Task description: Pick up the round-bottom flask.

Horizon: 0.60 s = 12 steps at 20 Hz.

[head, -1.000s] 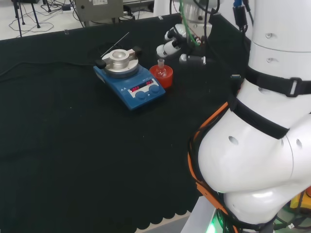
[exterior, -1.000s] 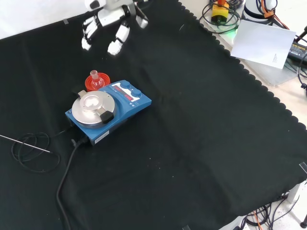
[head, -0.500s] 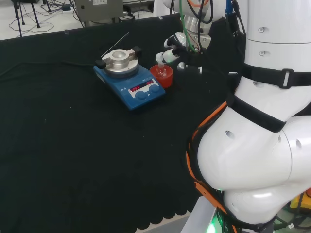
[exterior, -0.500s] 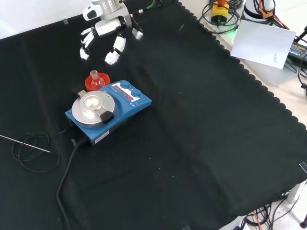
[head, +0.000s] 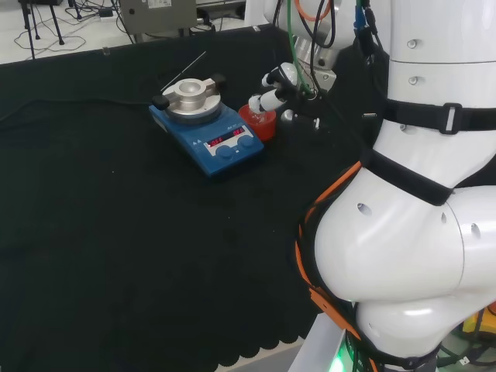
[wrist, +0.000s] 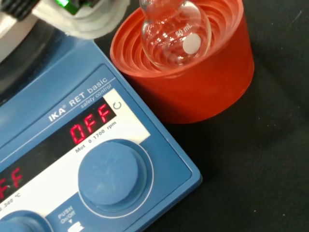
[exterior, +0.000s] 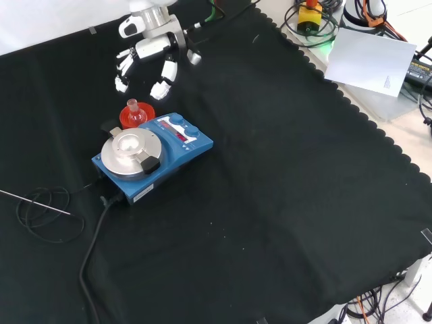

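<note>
A small clear round-bottom flask [exterior: 133, 111] stands upright in a red ribbed stand [exterior: 144, 110] beside a blue stirrer. The wrist view shows the flask's bulb [wrist: 176, 29] sitting in the stand [wrist: 203, 87] from close by. The hand [exterior: 152, 51] hovers just beyond the flask in the front view. Its fingers are spread and point down, and nothing is between them. In the head view the hand [head: 284, 87] hangs over the red stand [head: 258, 124], with its fingertips [head: 268, 101] in front of the flask there. A blurred white part of the hand [wrist: 82, 17] shows in the wrist view.
A blue magnetic stirrer [exterior: 145, 154] with a round silver plate [head: 191, 95] touches the stand's side; its knobs [wrist: 113, 174] are close in the wrist view. A black cable and a thin metal probe [exterior: 37, 201] lie on the cloth. The arm's white links [head: 418, 194] stand at the head view's right.
The hand has come down and closer to the flask, from well beyond the stand to just over it. Its fingers stay open. The flask and stirrer have not moved.
</note>
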Each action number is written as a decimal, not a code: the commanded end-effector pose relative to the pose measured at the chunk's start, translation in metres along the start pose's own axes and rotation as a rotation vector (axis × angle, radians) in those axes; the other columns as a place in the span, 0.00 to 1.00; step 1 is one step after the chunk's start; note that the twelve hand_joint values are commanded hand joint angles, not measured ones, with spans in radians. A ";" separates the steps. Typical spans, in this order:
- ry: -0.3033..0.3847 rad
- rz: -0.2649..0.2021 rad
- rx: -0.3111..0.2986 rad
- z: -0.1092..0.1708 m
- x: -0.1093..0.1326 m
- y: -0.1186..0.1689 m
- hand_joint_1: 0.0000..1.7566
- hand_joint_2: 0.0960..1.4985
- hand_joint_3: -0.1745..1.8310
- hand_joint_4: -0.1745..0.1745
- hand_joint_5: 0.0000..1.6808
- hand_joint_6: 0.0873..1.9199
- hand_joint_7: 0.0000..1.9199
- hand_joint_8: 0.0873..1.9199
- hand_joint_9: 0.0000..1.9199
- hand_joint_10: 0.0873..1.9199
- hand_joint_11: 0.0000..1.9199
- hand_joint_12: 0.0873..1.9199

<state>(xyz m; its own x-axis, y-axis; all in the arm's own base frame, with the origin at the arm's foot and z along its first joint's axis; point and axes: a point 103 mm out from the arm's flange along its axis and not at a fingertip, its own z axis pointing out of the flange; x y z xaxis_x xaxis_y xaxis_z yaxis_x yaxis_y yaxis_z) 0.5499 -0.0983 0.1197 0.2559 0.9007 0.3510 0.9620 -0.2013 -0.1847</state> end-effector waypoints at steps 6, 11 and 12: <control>0.034 0.011 -0.015 0.017 -0.004 0.018 0.48 0.38 0.34 0.41 0.36 0.00 0.21 0.28 0.26 0.30 0.00 0.69; 0.064 0.020 -0.025 0.016 -0.005 0.026 0.50 0.38 0.34 0.40 0.37 0.00 0.21 0.28 0.27 0.30 0.01 0.70; 0.066 0.019 -0.031 0.015 -0.005 0.027 0.50 0.38 0.34 0.40 0.37 0.00 0.21 0.28 0.27 0.30 0.01 0.70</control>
<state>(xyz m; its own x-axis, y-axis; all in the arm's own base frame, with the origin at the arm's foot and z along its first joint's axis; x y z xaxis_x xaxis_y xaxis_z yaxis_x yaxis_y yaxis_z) 0.5687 -0.1022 0.1004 0.2746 0.8788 0.3903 0.9595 -0.2238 -0.1712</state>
